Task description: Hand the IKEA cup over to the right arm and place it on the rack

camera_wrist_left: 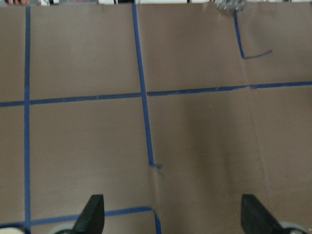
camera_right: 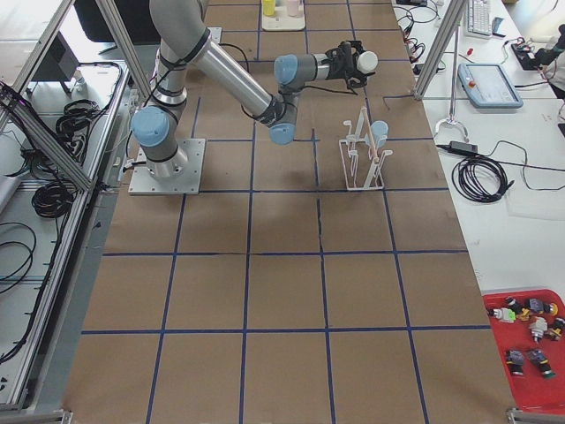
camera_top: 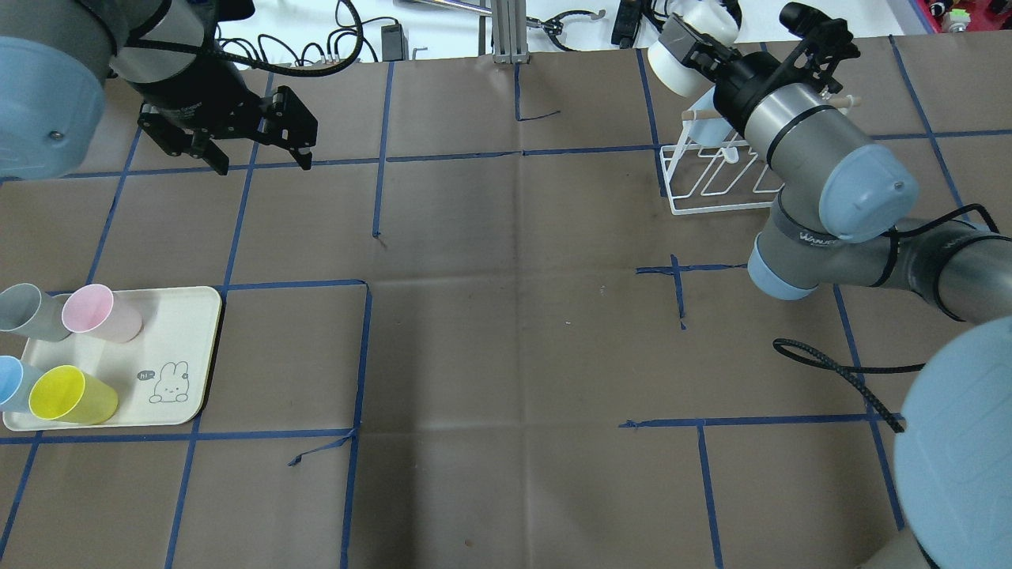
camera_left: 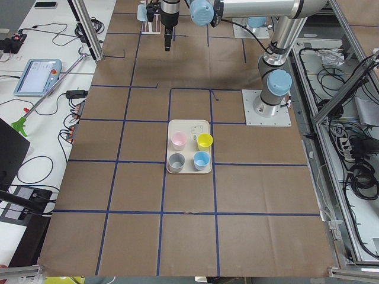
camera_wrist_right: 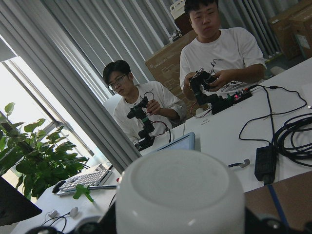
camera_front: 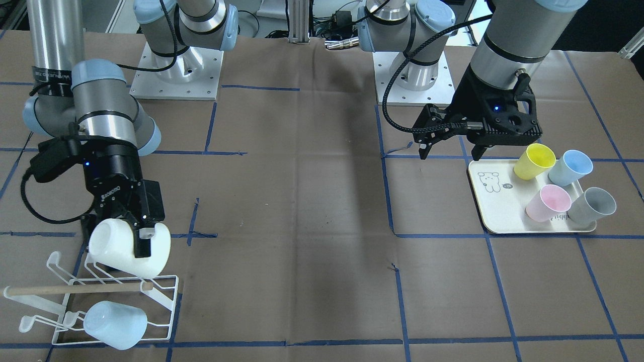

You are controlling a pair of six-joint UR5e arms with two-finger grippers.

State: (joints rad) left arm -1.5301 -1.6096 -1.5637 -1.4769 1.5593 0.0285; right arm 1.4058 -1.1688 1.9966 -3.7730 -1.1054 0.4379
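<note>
Two arms work the table, and only the right arm (camera_front: 108,108) matters for the coming move: it is held high near the rack (camera_front: 173,294), while the left arm (camera_front: 508,45) is well apart at the far end. The left gripper (camera_front: 451,150) hangs at the edge of the cream tray (camera_front: 490,221), fingers spread wide with nothing between them.

On the rack a pale blue cup (camera_front: 114,324) already sits at the operators' end, on the near side of the wooden dowel (camera_front: 75,289). The robot-side prongs look free.

The white cup (camera_front: 123,246) is off the table, clamped in the right gripper (camera_front: 141,236), whose fingers close across its wall. It is held high off the tray-side end of the rack, not yet over the prongs (camera_front: 54,261). Its long axis is close to level and only a little tilted, running across the rack rather than pointing down at it. The right wrist view shows a closed, ringed end, likely the base. The cup's lower wall does not yet touch the wire.

My judgement: the hand-over is done, and placing calls for tipping the mouth down onto a free prong — still a long way down.
</note>
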